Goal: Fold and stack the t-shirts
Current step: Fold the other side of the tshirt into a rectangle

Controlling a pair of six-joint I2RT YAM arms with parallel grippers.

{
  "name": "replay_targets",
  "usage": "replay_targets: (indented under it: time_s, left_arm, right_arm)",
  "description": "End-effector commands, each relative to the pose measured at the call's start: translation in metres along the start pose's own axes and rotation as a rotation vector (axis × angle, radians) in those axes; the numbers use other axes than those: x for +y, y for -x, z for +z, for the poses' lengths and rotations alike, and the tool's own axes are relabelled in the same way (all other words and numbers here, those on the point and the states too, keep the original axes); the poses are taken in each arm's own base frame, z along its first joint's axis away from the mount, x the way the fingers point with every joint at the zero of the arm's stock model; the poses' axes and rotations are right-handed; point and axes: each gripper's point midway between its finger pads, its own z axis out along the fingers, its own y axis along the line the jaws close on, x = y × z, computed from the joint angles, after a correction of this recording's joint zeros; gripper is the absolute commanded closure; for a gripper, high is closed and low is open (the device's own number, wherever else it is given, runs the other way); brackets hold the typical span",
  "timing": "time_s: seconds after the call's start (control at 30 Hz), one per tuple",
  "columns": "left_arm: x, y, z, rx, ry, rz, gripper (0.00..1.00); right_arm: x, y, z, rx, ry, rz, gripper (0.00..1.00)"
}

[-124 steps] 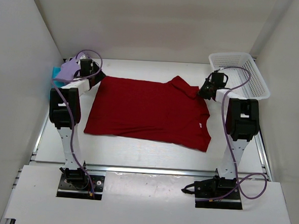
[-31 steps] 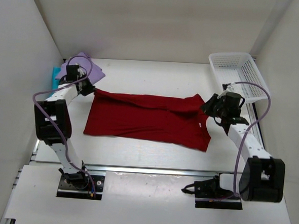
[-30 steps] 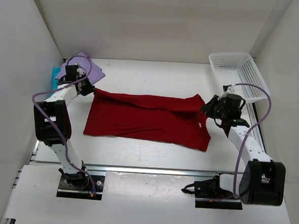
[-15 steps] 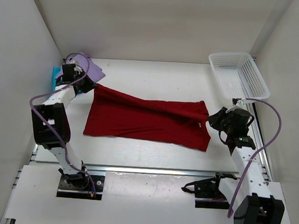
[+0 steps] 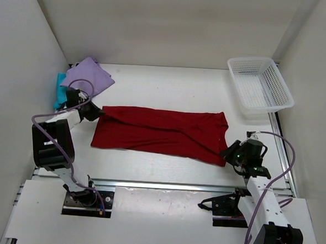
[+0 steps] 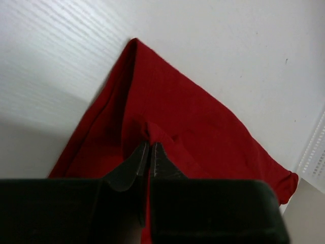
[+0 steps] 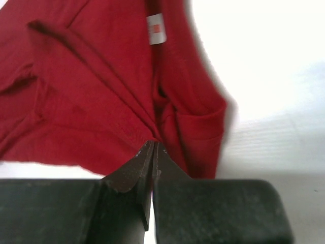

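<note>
1. Nearest the arm bases, the right gripper (image 5: 229, 155) is moving low over the table (image 5: 165, 86), right at the near right corner of the dark red t-shirt (image 5: 159, 132). In its wrist view the fingers are pressed together with a pinch of red cloth caught at the tips, so it's clamped on the shirt.
2. Also in that wrist view, a small white label (image 7: 156, 23) can be seen on the red cloth beyond the fingertips. Creases in the fabric run in toward the pinched spot.
3. The dark red t-shirt is laid across the middle of the table as a long band running left to right, and it looks doubled over lengthwise. Its far edge is fairly straight. The near edge slopes toward the corner held on the right.
4. The left gripper (image 5: 99, 112) is found at the far left corner of the same shirt. From its wrist camera the fingers are seen nearly touching, with a little ridge of red fabric bunched at the tips, so this one is clamped on the shirt too.
5. Just beyond the left gripper, a lavender t-shirt (image 5: 88, 76) sits in the far left part of the table as a compact squarish bundle, apart from the red one.
6. A teal t-shirt (image 5: 60, 88) is seen only as a strip by the left wall, touching the lavender one. Whether it's under or just beside it can't be told.
7. Farthest back on the right, a white mesh basket (image 5: 254, 60) is set in the corner, well apart from all the shirts.
</note>
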Motion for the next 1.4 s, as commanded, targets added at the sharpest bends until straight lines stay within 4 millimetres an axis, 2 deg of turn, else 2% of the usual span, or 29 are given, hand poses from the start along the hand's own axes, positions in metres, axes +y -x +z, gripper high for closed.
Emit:
replay_targets:
  time_s: [0.0, 0.1, 0.17, 0.27, 0.3, 0.33, 0.4, 0.43, 0.5, 0.53, 0.57, 0.6, 0.63, 0.67, 0.7, 0.73, 0.77, 0.8, 0.87, 0.9, 0.93, 1.0, 1.03, 1.1, 1.13, 1.17, 1.23, 1.3, 1.37]
  left_arm:
    - [-0.011, 0.015, -0.012, -0.075, -0.043, -0.029, 0.85]
    - [-0.012, 0.013, -0.015, -0.076, -0.064, -0.092, 0.71]
    - [-0.018, 0.021, -0.025, -0.117, -0.09, -0.106, 0.66]
    - [-0.037, 0.04, -0.045, -0.236, -0.122, -0.081, 0.64]
    - [-0.047, 0.044, -0.052, -0.271, -0.125, -0.053, 0.64]
    - [-0.052, 0.052, -0.061, -0.327, -0.117, -0.031, 0.65]
    - [-0.071, 0.042, -0.065, -0.345, -0.136, 0.038, 0.65]
    - [-0.079, 0.043, -0.071, -0.371, -0.148, 0.061, 0.64]
    - [-0.104, 0.018, -0.068, -0.342, -0.197, 0.147, 0.63]
    - [-0.12, -0.008, -0.062, -0.287, -0.22, 0.204, 0.63]
    - [-0.125, -0.022, -0.057, -0.254, -0.236, 0.223, 0.64]
    - [-0.14, -0.047, -0.055, -0.203, -0.272, 0.265, 0.64]
    - [-0.151, -0.072, -0.051, -0.151, -0.3, 0.302, 0.64]
    - [-0.158, -0.088, -0.049, -0.116, -0.323, 0.33, 0.65]
    - [-0.168, -0.109, -0.051, -0.076, -0.355, 0.367, 0.65]
    - [-0.176, -0.128, -0.052, -0.043, -0.382, 0.407, 0.65]
    - [-0.176, -0.136, -0.052, -0.026, -0.384, 0.426, 0.65]
    - [-0.178, -0.149, -0.054, 0.0, -0.401, 0.446, 0.66]
    - [-0.167, -0.169, -0.057, 0.046, -0.419, 0.443, 0.65]
    - [-0.158, -0.177, -0.057, 0.055, -0.422, 0.436, 0.65]
    - [-0.161, -0.182, -0.061, 0.064, -0.452, 0.429, 0.66]
    - [-0.145, -0.205, -0.064, 0.121, -0.462, 0.429, 0.66]
    - [-0.148, -0.21, -0.069, 0.127, -0.482, 0.438, 0.66]
    - [-0.141, -0.227, -0.071, 0.164, -0.488, 0.463, 0.66]
    - [-0.142, -0.235, -0.076, 0.181, -0.511, 0.477, 0.66]
    - [-0.14, -0.238, -0.078, 0.189, -0.52, 0.477, 0.66]
    - [-0.14, -0.247, -0.084, 0.204, -0.55, 0.484, 0.67]
    - [-0.139, -0.254, -0.087, 0.216, -0.565, 0.482, 0.67]
    - [-0.138, -0.253, -0.088, 0.214, -0.564, 0.482, 0.66]
  right_arm:
    - [-0.004, 0.004, 0.001, -0.034, 0.01, 0.058, 1.0]
    - [-0.009, 0.008, 0.001, -0.056, -0.01, 0.059, 0.97]
    - [-0.004, 0.013, -0.001, -0.071, -0.004, 0.038, 0.9]
    - [0.004, 0.027, -0.008, -0.106, -0.036, -0.034, 0.77]
    - [0.005, 0.025, -0.008, -0.099, -0.05, -0.056, 0.76]
    - [0.01, 0.034, -0.012, -0.131, -0.046, -0.066, 0.75]
    - [0.029, 0.037, -0.014, -0.14, -0.005, -0.108, 0.76]
    - [0.034, 0.041, -0.014, -0.147, 0.003, -0.123, 0.81]
    - [0.052, 0.042, -0.009, -0.138, 0.052, -0.172, 0.95]
    - [0.067, 0.044, -0.005, -0.124, 0.106, -0.187, 1.0]
    - [0.07, 0.044, 0.003, -0.106, 0.114, -0.201, 1.0]
    - [0.088, 0.051, 0.007, -0.137, 0.179, -0.239, 1.0]
    - [0.093, 0.053, 0.019, -0.133, 0.204, -0.259, 0.99]
    - [0.095, 0.05, 0.031, -0.078, 0.214, -0.266, 0.98]
    - [0.105, 0.056, 0.034, -0.079, 0.264, -0.28, 0.97]
    - [0.109, 0.06, 0.046, -0.072, 0.277, -0.281, 0.91]
    - [0.11, 0.059, 0.055, -0.042, 0.294, -0.282, 0.85]
    - [0.122, 0.072, 0.057, -0.07, 0.34, -0.301, 0.78]
    - [0.125, 0.064, 0.076, 0.0, 0.367, -0.304, 0.66]
    - [0.139, 0.072, 0.076, -0.015, 0.419, -0.326, 0.56]
    - [0.142, 0.064, 0.083, 0.015, 0.437, -0.342, 0.53]
    - [0.146, 0.063, 0.09, 0.017, 0.45, -0.362, 0.5]
    - [0.145, 0.064, 0.094, 0.006, 0.443, -0.371, 0.5]
    - [0.144, 0.061, 0.1, 0.021, 0.453, -0.379, 0.48]
    - [0.146, 0.067, 0.102, 0.016, 0.461, -0.379, 0.48]
    - [0.145, 0.064, 0.105, 0.028, 0.464, -0.386, 0.48]
    - [0.139, 0.071, 0.112, 0.017, 0.441, -0.407, 0.47]
    - [0.133, 0.065, 0.12, 0.054, 0.435, -0.41, 0.46]
    - [0.14, 0.056, 0.116, 0.096, 0.498, -0.411, 0.46]
